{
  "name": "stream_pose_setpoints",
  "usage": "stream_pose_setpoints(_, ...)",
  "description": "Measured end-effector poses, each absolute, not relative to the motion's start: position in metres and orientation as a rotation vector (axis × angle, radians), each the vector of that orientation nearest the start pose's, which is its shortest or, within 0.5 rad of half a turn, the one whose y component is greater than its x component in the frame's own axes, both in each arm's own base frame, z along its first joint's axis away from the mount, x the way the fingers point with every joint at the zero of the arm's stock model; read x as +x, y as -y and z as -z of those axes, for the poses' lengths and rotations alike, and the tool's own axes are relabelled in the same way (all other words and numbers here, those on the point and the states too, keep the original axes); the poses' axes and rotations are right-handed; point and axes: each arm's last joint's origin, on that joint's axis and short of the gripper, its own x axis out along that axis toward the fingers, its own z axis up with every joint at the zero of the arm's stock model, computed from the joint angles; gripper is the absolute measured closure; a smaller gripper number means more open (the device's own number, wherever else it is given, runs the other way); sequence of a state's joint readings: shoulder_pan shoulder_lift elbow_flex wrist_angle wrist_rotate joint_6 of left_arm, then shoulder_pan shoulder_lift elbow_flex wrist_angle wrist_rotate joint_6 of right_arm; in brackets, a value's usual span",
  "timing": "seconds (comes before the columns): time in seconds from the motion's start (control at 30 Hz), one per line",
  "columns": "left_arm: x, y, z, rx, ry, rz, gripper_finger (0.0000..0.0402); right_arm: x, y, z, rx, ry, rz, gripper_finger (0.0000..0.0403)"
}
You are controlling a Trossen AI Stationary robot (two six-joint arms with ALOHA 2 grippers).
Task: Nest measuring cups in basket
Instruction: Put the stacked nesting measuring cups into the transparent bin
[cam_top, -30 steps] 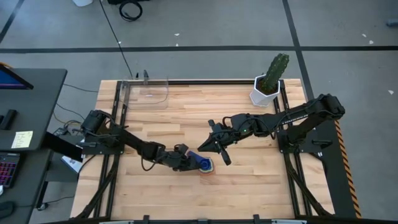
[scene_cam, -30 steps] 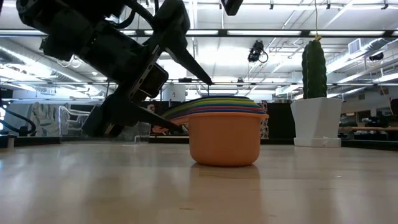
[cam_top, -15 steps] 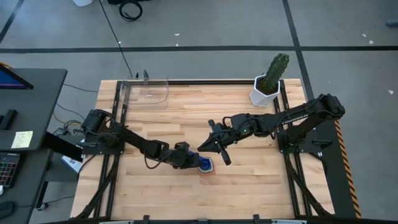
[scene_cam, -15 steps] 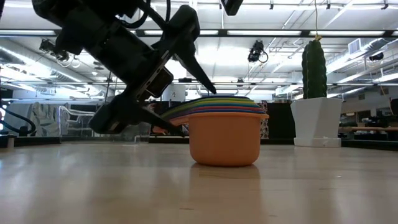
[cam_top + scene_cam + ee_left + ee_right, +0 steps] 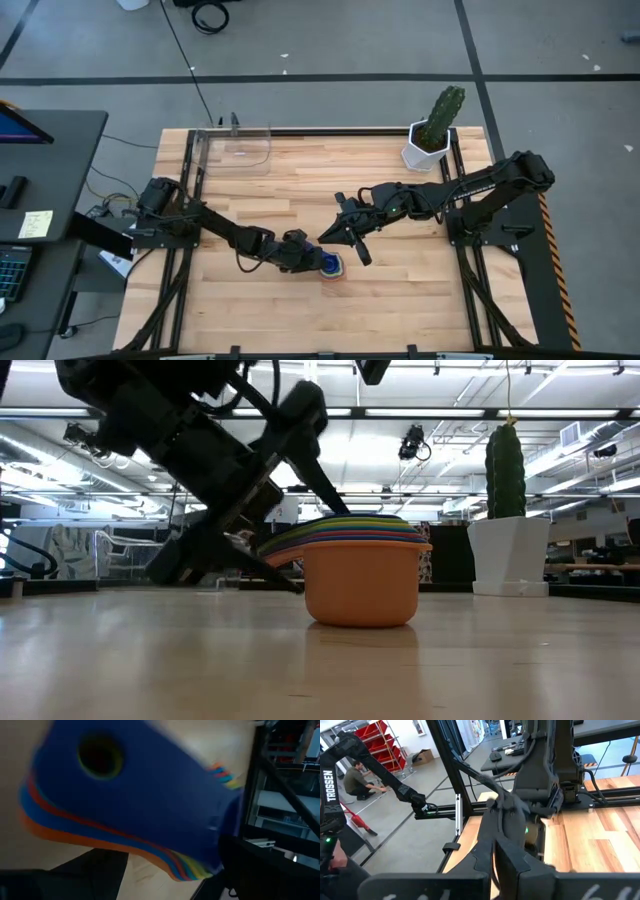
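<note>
While its fingers stand spread on either side of the stacked handles, the left gripper (image 5: 308,259) sits low at the left of the cups (image 5: 331,265), which are nested in one pile on the wooden table (image 5: 400,300), the orange cup (image 5: 361,593) outermost and a dark blue one (image 5: 329,262) on top; the right gripper (image 5: 342,241), fingers pressed together and empty, hovers just beyond the pile; the basket (image 5: 246,148) lies far off at the table's far left corner, well apart from the cups; a potted cactus (image 5: 436,125) stands at the far right.

Robotics lab or workshop. Wooden bench (image 5: 300,200) on a taped concrete floor (image 5: 330,40), desk (image 5: 60,150) beside it. Strip lights (image 5: 560,410) overhead, red bins (image 5: 382,740) behind.
</note>
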State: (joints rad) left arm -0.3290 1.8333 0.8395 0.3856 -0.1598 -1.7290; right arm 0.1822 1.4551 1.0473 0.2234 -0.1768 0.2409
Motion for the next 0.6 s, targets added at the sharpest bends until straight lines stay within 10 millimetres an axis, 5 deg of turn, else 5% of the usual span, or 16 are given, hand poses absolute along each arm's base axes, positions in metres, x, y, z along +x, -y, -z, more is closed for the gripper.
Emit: stream_pose_setpoints(0.6, 0.351, 0.106, -0.123, -1.561, -0.631, -0.367, 0.0095, 0.327, -0.065, -0.308, 0.237, -0.204, -0.337, 0.0380)
